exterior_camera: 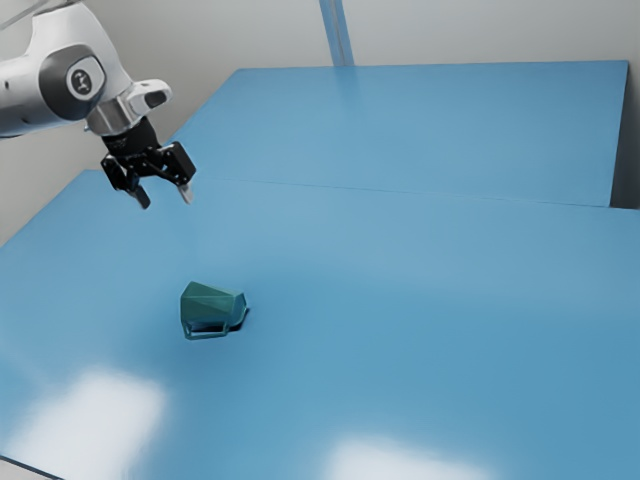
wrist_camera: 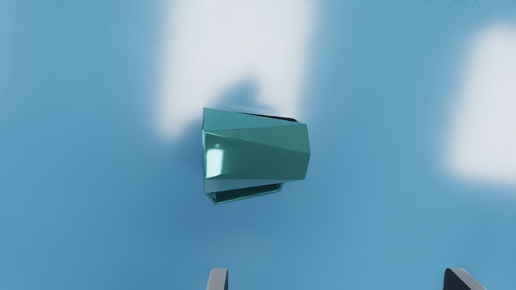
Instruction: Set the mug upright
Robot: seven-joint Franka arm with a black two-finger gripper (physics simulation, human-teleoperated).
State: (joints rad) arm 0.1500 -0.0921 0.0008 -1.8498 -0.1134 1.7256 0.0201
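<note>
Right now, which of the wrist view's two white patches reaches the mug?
The patch whose notched end meets the mug; the other patch stands apart.

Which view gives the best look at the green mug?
The wrist view: it looks down on the mug from close up, so its angular faces and part of its handle stand out. The exterior view shows it smaller, lying on its side on the blue table, handle visible.

Mug: bluey green, light and dark shapes
Tabletop: blue, white shiny spots at the exterior view's bottom
Gripper: black, some grey
Arm: white and grey
</note>
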